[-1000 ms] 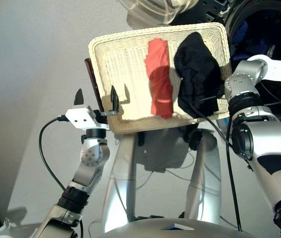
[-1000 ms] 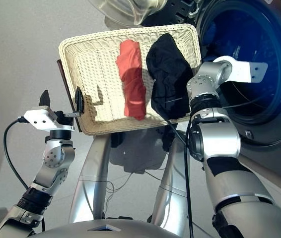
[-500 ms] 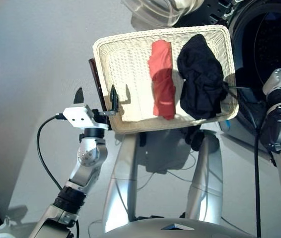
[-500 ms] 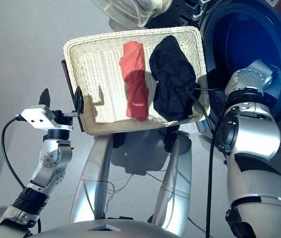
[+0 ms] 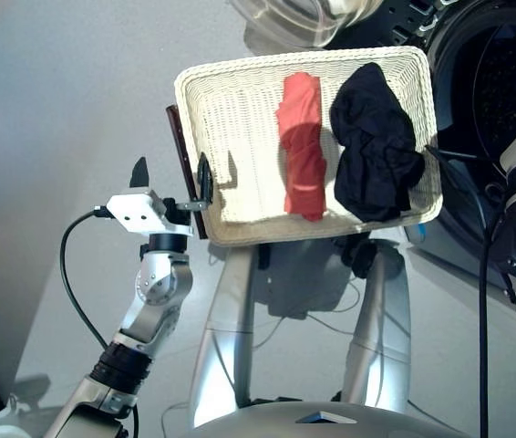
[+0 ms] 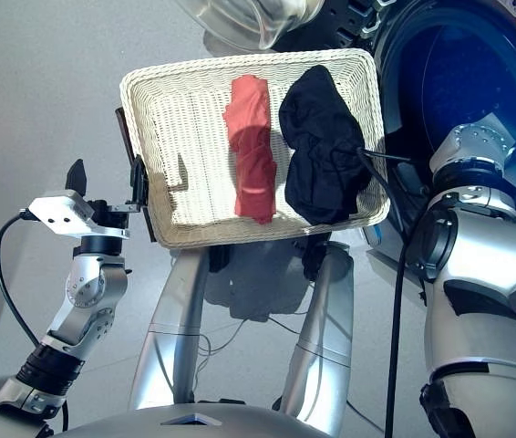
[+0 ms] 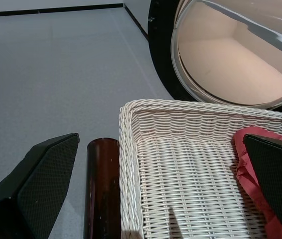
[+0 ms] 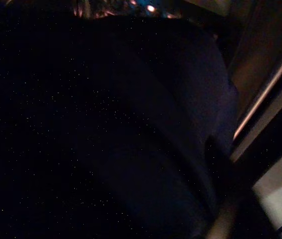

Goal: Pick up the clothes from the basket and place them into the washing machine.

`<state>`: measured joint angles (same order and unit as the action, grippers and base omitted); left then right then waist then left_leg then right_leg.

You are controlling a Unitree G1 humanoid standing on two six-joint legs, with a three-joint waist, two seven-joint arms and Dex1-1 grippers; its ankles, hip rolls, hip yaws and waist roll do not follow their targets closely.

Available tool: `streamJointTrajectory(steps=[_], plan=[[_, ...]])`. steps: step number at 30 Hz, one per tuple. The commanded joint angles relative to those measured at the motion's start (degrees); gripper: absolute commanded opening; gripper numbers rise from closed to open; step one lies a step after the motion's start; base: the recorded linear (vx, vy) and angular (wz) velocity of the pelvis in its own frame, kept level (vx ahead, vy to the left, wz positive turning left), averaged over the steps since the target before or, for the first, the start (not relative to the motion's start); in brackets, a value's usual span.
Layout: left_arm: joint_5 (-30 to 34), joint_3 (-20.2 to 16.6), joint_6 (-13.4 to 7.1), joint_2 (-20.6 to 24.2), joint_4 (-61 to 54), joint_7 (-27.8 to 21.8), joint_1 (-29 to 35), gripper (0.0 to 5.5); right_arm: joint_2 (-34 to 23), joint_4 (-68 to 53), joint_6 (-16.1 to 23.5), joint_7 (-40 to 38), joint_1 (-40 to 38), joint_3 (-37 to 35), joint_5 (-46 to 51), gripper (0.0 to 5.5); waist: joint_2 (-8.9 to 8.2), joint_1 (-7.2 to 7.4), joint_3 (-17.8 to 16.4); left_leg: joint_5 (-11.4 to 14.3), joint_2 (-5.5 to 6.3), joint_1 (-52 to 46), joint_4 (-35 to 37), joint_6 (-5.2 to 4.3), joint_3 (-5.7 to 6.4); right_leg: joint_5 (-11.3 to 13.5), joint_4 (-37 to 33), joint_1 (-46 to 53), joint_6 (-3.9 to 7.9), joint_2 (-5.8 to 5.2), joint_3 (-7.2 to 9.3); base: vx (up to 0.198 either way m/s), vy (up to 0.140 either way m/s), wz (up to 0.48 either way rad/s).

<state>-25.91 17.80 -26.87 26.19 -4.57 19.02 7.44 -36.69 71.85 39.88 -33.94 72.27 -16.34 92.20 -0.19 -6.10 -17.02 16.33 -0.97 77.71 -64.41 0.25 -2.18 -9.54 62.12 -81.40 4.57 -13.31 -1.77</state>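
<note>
Right eye view: right arm [image 6: 477,246] has withdrawn further into the washing machine [image 6: 477,82]; its gripper state cannot be determined. Left gripper [image 5: 169,173] is spread open, straddling the rim of the woven wicker basket [image 5: 231,100]. Two soft garments remain inside: one red-orange garment [image 5: 302,141], one black garment [image 5: 375,146].

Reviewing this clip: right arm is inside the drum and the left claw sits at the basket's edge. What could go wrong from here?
The left claw is open astride the basket rim; a nudge could shift or tip it, spilling the red-orange garment and black garment. The right wrist view shows only dark cloth, so release inside the washing machine cannot be confirmed; the cloth could be dragged back out.
</note>
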Motion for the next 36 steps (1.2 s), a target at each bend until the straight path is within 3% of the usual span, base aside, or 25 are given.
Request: streamJointTrajectory(steps=[1,6,14,18,20,22,24,25,36], plan=[[-0.22,-2.03,-2.73,-0.21,-5.47,-0.50,-0.45,5.50,-5.96,0.21,3.28,3.87,-1.94,5.78,-2.85,5.50,0.94,2.06,2.58,0.02,-1.42,1.37,0.79,1.78,0.88,-2.21,0.56,2.54,-1.95,0.71,-2.26,0.000,0.000,0.000],[-0.70,-2.29,-2.43,-0.53,-5.15,-0.60,-1.10,5.50,-5.68,2.71,2.23,3.28,-1.02,6.69,-3.10,5.50,0.76,1.99,2.63,-0.05,-1.39,1.38,0.68,1.80,0.94,-2.12,0.59,2.62,-2.07,0.76,-2.13,0.000,0.000,0.000],[-1.66,-3.37,-2.53,-1.20,-5.30,-2.07,-2.16,5.50,-2.66,3.19,-6.14,5.89,0.43,17.24,-11.32,5.50,0.22,1.82,1.70,-0.48,-1.69,0.94,1.34,1.86,0.27,-1.27,0.01,2.89,-2.06,0.80,-1.85,0.000,0.000,0.000],[-1.95,-3.73,-2.60,-2.17,-5.24,-2.38,-2.24,5.50,1.86,0.28,-5.34,8.90,-0.88,18.62,-9.92,5.50,0.23,2.01,1.11,-0.60,-1.73,0.99,1.06,1.89,0.24,-1.15,0.15,2.87,-2.18,1.06,-1.84,0.000,0.000,0.000],[-2.02,-3.71,-2.23,-3.06,-5.07,-2.86,-1.78,5.50,6.52,-4.80,-4.64,14.06,-3.94,17.30,-4.34,5.50,0.24,2.29,0.80,-0.68,-1.66,0.98,0.93,1.92,0.28,-1.28,0.32,2.93,-2.30,1.11,-1.77,0.000,0.000,0.000],[-2.45,-3.79,-2.59,-3.57,-3.82,-3.40,-1.46,5.50,8.29,-7.67,-5.37,14.53,-7.45,20.63,-9.60,5.50,-0.15,2.70,0.61,-0.85,-1.78,0.83,0.89,1.91,0.23,-1.13,0.25,2.98,-2.35,1.18,-1.75,0.000,0.000,0.000],[-2.73,-3.68,-2.56,-4.38,-3.87,-3.77,-1.49,5.50,11.42,-14.44,-5.84,17.75,-11.80,21.90,-8.97,5.50,-0.34,3.19,0.29,-1.02,-1.81,0.69,1.05,1.89,0.15,-1.15,0.13,3.21,-2.40,1.23,-1.67,0.000,0.000,0.000],[-2.73,-4.27,-2.76,-4.74,-3.10,-3.94,-1.52,5.50,11.61,-16.75,-7.06,18.47,-14.89,24.69,-13.57,5.50,-0.56,3.47,0.04,-1.17,-1.82,0.53,1.29,1.86,0.06,-1.15,-0.03,3.37,-2.46,1.24,-1.57,0.000,0.000,0.000],[0.77,-5.31,-3.16,-6.63,-1.54,-3.17,-2.78,5.50,16.90,-41.25,-9.73,25.57,-35.69,35.33,-25.12,5.50,-0.88,5.21,-0.18,-1.82,-1.79,0.21,2.37,2.10,-0.13,-0.86,-1.45,3.80,-2.58,1.70,-1.27,0.000,0.000,0.000]])
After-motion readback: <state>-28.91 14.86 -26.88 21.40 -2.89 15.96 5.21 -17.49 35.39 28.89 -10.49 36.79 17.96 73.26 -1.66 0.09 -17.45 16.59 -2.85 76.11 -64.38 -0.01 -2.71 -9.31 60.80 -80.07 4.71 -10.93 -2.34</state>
